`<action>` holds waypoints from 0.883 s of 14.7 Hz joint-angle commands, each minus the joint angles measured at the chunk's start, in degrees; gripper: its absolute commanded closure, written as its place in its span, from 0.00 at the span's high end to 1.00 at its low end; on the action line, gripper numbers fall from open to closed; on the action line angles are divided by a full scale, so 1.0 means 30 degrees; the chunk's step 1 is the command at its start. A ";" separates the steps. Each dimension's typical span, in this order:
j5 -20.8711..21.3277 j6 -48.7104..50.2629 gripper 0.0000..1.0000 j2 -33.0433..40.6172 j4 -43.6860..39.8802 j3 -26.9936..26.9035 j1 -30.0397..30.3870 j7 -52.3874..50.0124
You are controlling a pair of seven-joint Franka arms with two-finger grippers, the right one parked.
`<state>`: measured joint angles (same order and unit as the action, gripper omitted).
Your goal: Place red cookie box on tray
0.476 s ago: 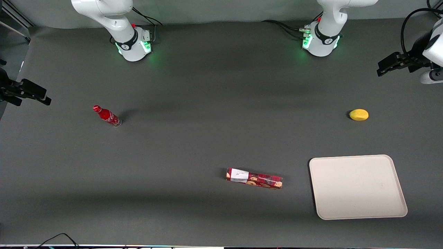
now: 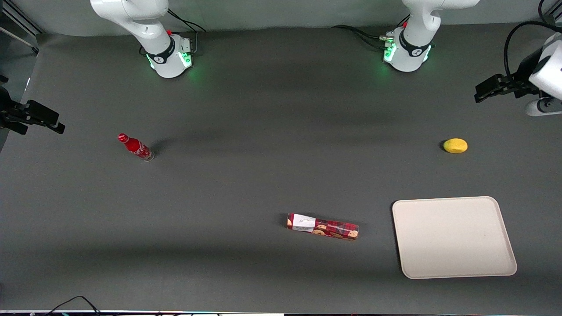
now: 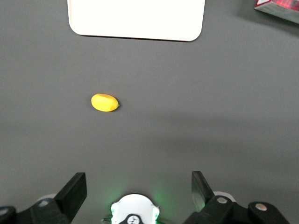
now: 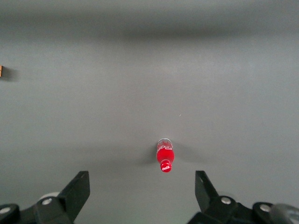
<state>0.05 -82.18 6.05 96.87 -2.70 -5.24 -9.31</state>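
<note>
Gripper (image 2: 483, 90) jaws wide, high at table's edge; red cookie box (image 2: 322, 226) near tray (image 2: 454, 272).

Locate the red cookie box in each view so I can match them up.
Front view: red cookie box lies flat on the table beside the tray, toward the parked arm's end from it.
Left wrist view: only one end of the box shows, cut by the frame edge; gripper open, over bare table.
Right wrist view: not in it.
Shared landmark: the tray.
</note>
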 commanded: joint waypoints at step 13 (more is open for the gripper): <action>-0.0048 -0.8133 1.00 -1.1533 -0.8062 0.6316 -0.0655 -2.7414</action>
<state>-0.93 -100.86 -24.00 75.44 14.46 -6.25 -82.49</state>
